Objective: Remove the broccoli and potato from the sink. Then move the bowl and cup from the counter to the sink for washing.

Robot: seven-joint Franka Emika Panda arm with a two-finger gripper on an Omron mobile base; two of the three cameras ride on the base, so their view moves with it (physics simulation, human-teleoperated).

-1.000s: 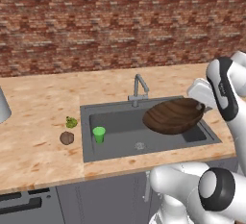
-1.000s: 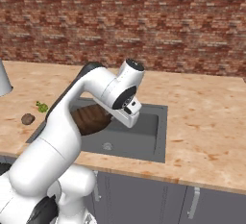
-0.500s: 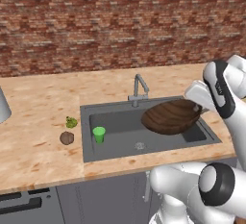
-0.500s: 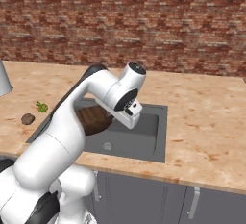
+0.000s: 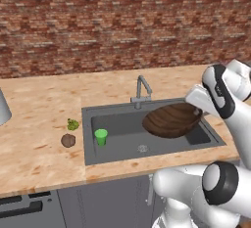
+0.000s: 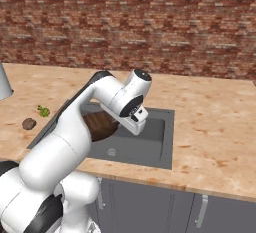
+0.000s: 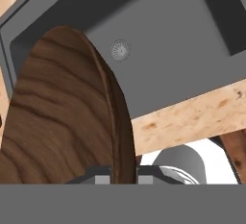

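Bowl [image 5: 171, 120]: wide, shallow, dark brown wood grain. Held tilted over the right half of the sink [image 5: 122, 148], above the basin floor, its rim pinched at my fingertips in the hand view.

Sink: large dark grey rectangular basin set in the counter [image 5: 39, 158], grey faucet on its back edge, small round drain in the floor.

Cup [image 5: 101, 136]: small bright green tumbler, upright inside the sink at its left end, near the left wall.

Broccoli [image 5: 72, 124]: tiny yellow-green floret on the counter just left of the sink.

Potato [image 5: 68, 140]: small brown lump on the counter, left of the sink, just in front of the broccoli.

Counter: light beige, speckled wood grain, surrounding the sink.
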